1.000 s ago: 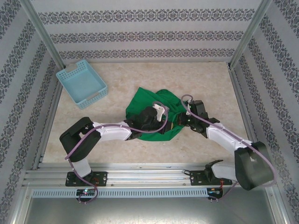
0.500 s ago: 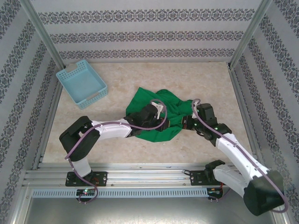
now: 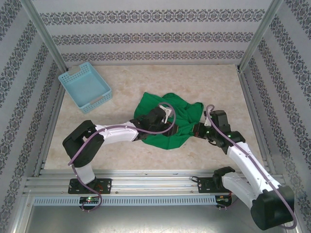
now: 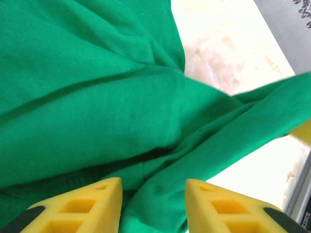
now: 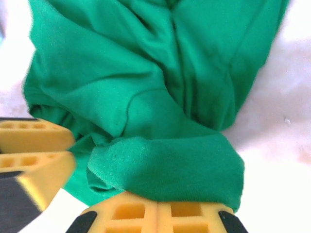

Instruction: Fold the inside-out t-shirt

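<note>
The inside-out t-shirt (image 3: 181, 108) lies crumpled, bright green, in the middle of the table. My left gripper (image 3: 170, 125) is held above its middle. Seen from the left wrist, the left gripper (image 4: 153, 206) is open, its yellow fingers (image 4: 92, 206) apart with a ridge of the t-shirt (image 4: 97, 97) lying loose between them. My right gripper (image 3: 194, 131) is at the shirt's right edge. In the right wrist view the right gripper (image 5: 158, 213) is shut on a fold of the t-shirt (image 5: 165, 165), which drapes over its pressed-together pads.
A light blue lattice basket (image 3: 85, 87) stands at the back left. Bare marble tabletop (image 3: 146, 80) surrounds the shirt. Metal frame posts (image 3: 46, 36) and patterned walls close in the sides and back.
My left gripper has opened and let go of the cloth. My right arm has drawn back to the right, pulling the shirt's right edge with it.
</note>
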You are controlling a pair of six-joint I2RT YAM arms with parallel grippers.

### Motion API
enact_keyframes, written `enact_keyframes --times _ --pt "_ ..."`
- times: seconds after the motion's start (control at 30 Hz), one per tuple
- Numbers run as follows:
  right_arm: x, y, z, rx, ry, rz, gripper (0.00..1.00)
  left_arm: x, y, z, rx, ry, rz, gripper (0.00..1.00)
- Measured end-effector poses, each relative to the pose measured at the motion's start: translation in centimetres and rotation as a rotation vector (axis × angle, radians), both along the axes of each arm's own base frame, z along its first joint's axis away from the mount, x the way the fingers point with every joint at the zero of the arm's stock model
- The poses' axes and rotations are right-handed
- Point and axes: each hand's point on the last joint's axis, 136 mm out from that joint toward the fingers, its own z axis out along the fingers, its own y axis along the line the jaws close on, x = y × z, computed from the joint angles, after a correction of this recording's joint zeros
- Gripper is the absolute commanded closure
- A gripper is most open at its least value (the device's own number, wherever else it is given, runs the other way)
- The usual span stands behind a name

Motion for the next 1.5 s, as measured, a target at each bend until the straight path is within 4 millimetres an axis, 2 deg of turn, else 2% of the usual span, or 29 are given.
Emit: enact_keyframes --times 0.1,0.23,0.37,0.47,0.5,0.77,1.0,1.23,1.3,1.5 --pt "-0.1 -0.6 -1.5 -0.019 0.065 -0.035 1.0 0.3 0.5 -0.4 0.033 -0.001 0.024 0.55" --pt "-0.3 -1.4 -1.9 -0.025 0.091 -0.081 1.0 1.2 2.0 -1.4 0.054 0.026 0.09 0.55" --pt "-0.5 -2.2 -1.6 -0.02 0.091 -0.125 0.99 2.9 4.6 -4.2 0.099 0.093 0.183 0.55" --pt "-0.9 -2.6 -1.5 -0.015 0.092 -0.149 0.98 3.1 6.4 -7.2 0.167 0.154 0.233 0.56" --pt "-1.0 -2.8 -1.6 -0.015 0.099 -0.16 0.98 3.3 6.7 -7.5 0.169 0.16 0.248 0.56" --pt "-2.2 -4.2 -2.5 -0.039 0.144 -0.221 0.91 4.5 8.1 -7.5 0.142 0.188 0.33 0.57" --pt "-2.7 -4.7 -2.1 -0.045 0.131 -0.237 0.71 4.8 8.4 -7.4 0.15 0.177 0.348 0.57" --pt "-3.0 -3.3 -2.2 -0.013 0.132 -0.177 0.58 4.8 8.3 -7.4 0.149 0.178 0.345 0.57" --pt "-3.2 -2.6 -2.5 -0.016 0.141 -0.151 0.57 4.8 8.4 -7.4 0.15 0.178 0.346 0.57" --pt "-3.9 -1.2 -5.9 -0.044 0.261 -0.105 0.59 4.8 8.4 -7.4 0.152 0.179 0.346 0.57"
